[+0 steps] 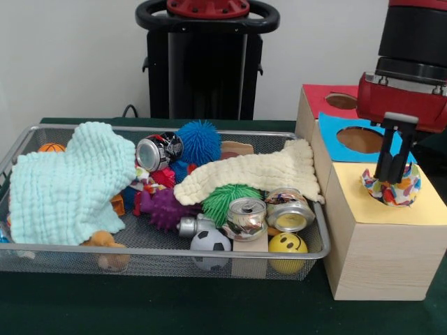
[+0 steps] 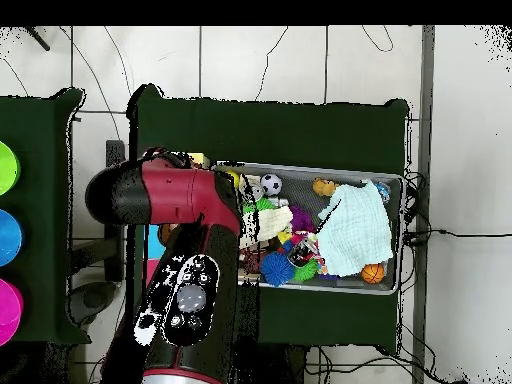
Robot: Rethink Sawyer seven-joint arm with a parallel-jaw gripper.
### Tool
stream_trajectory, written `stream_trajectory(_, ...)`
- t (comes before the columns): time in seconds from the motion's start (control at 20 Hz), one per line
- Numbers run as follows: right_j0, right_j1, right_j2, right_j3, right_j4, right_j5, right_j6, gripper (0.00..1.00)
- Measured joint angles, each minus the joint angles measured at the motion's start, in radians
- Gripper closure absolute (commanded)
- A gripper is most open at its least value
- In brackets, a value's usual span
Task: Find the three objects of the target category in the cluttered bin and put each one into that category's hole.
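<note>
My gripper (image 1: 391,178) hangs over the pale wood box with the yellow face (image 1: 429,206) at the right of the front view. Its two black fingers stand close together, shut on a white cloth with coloured dots (image 1: 401,192). The cloth bunches around the fingertips in the box's hole and hides its edge. The wire-mesh bin (image 1: 160,248) lies to the left of the box, full of clutter. A scrap of dotted fabric (image 1: 145,184) shows by the mint-green cloth (image 1: 66,185). In the overhead view my arm (image 2: 185,250) covers the gripper and the boxes.
A cream knit cloth (image 1: 251,174) lies across cans, spiky balls and toy balls in the bin (image 2: 400,205). The blue-faced box's hole (image 1: 360,139) and the red-faced box's hole (image 1: 341,101) stand behind the yellow box. The robot's pedestal (image 1: 206,63) is behind the bin.
</note>
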Motion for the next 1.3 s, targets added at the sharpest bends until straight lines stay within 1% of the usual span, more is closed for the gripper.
stream_trajectory(0.4,-0.007,0.000,0.000,0.002,-0.031,0.006,0.000,1.00)
stream_trajectory(0.9,-0.009,0.000,0.001,0.014,-0.032,0.010,0.000,1.00)
stream_trajectory(1.3,-0.009,-0.007,0.027,0.041,-0.031,0.010,0.000,1.00)
